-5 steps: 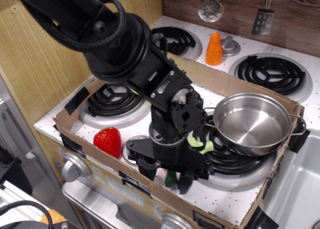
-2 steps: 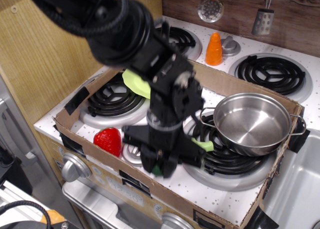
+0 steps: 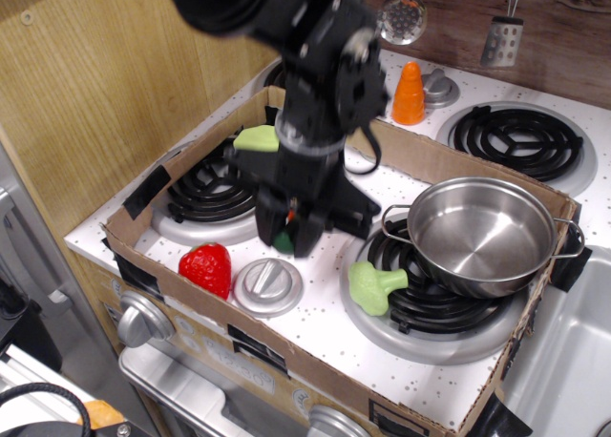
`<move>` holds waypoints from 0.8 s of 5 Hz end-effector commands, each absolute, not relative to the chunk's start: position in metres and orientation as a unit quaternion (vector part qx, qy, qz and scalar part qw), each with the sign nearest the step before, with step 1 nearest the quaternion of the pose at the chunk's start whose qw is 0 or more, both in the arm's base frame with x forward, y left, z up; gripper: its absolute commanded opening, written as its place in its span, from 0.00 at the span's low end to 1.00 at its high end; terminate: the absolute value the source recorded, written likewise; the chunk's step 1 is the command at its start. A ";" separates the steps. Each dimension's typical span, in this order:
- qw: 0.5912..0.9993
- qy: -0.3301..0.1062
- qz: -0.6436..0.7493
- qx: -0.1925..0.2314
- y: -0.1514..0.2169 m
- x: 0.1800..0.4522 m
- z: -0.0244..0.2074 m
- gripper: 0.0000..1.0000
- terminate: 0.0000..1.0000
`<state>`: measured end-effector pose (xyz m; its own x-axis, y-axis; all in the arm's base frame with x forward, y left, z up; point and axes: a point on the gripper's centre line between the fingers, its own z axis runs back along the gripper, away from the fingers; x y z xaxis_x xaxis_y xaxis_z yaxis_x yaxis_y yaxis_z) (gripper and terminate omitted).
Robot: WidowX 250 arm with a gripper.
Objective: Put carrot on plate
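So the gripper [image 3: 288,229] has lifted and swung back toward the plate [image 3: 256,138] since a second ago, jaws clamped on the carrot [image 3: 285,239], green stem poking out below. The plate sits just behind them, and the green broccoli piece [image 3: 373,286] is uncovered now.

You see the black gripper [image 3: 289,229] pointing down over the toy stove, closed around the carrot [image 3: 285,237], whose green end pokes out below. The lime plate [image 3: 256,138] peeks out behind the arm, at the rear edge of the front left burner. A strawberry [image 3: 207,268], a steel pot [image 3: 482,232] and broccoli [image 3: 372,286] sit nearby.
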<state>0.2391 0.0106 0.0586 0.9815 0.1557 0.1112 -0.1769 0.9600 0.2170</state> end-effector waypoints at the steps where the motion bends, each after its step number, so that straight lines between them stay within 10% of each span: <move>1: 0.990 -0.058 0.056 0.120 0.034 0.273 0.091 0.00 0.00; 4: 0.929 -0.028 0.358 0.086 0.059 0.312 0.084 0.00 0.00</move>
<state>0.3057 0.0598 0.0695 0.7293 0.6804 0.0722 -0.6818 0.7138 0.1602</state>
